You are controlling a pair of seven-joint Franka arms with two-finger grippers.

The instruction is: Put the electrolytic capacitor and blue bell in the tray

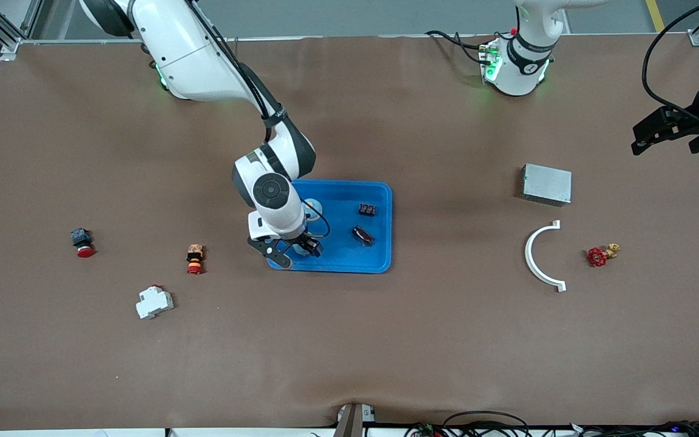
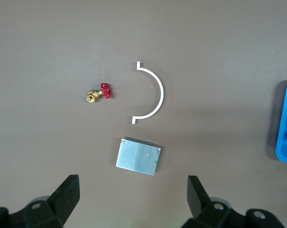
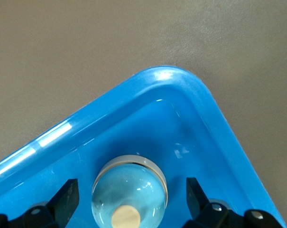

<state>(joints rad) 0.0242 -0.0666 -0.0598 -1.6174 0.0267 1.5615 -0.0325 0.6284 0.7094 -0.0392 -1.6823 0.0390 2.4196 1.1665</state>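
Both task items are already lying inside the shallow bright blue plastic tray (image 1: 380, 230) at the centre of the front view. Nearest the front camera, the right gripper (image 1: 292, 252) is hovering low over the tray's corner toward the right arm's end, at lower centre of the frame. Its black fingers (image 3: 67, 197) are standing wide apart, gripping nothing. Directly between them, in the right wrist view, the pale blue round bell with a tan button on top (image 3: 129, 192) is sitting upright on the tray floor, clear of both fingers. The relation governing the next move is therefore vertical: the bell is lying straight below the tool, so a straight upward retreat should clear it without contact.

Slightly farther up the frame, the small glossy dark maroon cylindrical capacitor (image 1: 363, 235) is lying on its side, its long axis running diagonally. Beside it, farther from the camera, a tiny black rectangular block (image 1: 367, 210) is resting in the tray.

Farthest, at the upper right edge, the left gripper (image 1: 659, 133) is waiting over bare table, fingers (image 2: 67, 197) spread and empty.
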